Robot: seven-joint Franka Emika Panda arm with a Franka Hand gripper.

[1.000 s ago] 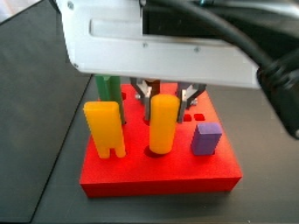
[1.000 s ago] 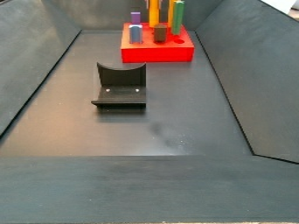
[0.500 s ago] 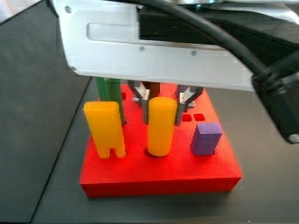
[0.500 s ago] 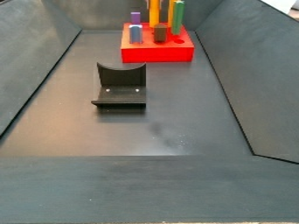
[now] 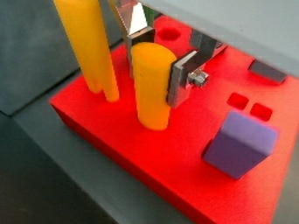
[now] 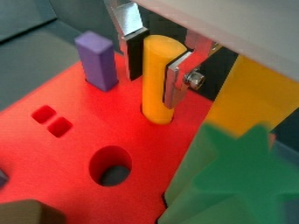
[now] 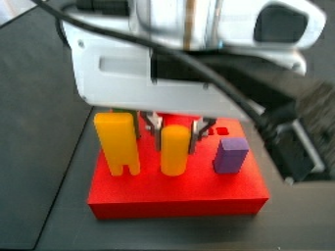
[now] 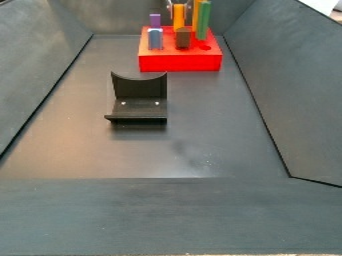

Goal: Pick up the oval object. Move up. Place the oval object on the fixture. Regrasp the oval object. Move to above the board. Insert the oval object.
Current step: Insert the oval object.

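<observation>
Change: compared with the pictures from a moment earlier, you had brought the gripper [image 5: 158, 48] lower over the board [image 5: 140, 162]; in a side view its white body now covered more of the pegs, and the oval object [image 7: 174, 150] showed shorter above the red surface.
Oval object: it stood upright between the fingers [image 6: 177, 77], with its lower end in the board, in both wrist views [image 5: 152, 83].
Claw state: the plates stood at the two sides of the oval object [image 6: 162, 79], but I cannot tell if the pads were pressing it or had let it go.
Neighbours: the yellow two-legged block [image 5: 91, 44] was just beside the claw on one side, the purple block [image 5: 242, 144] further away on the other side.
Fixture: the fixture [image 8: 136, 98] stood empty, well apart from the claw.
Meaning: I judge the insertion was almost finished; you had only to open and lift away.
</observation>
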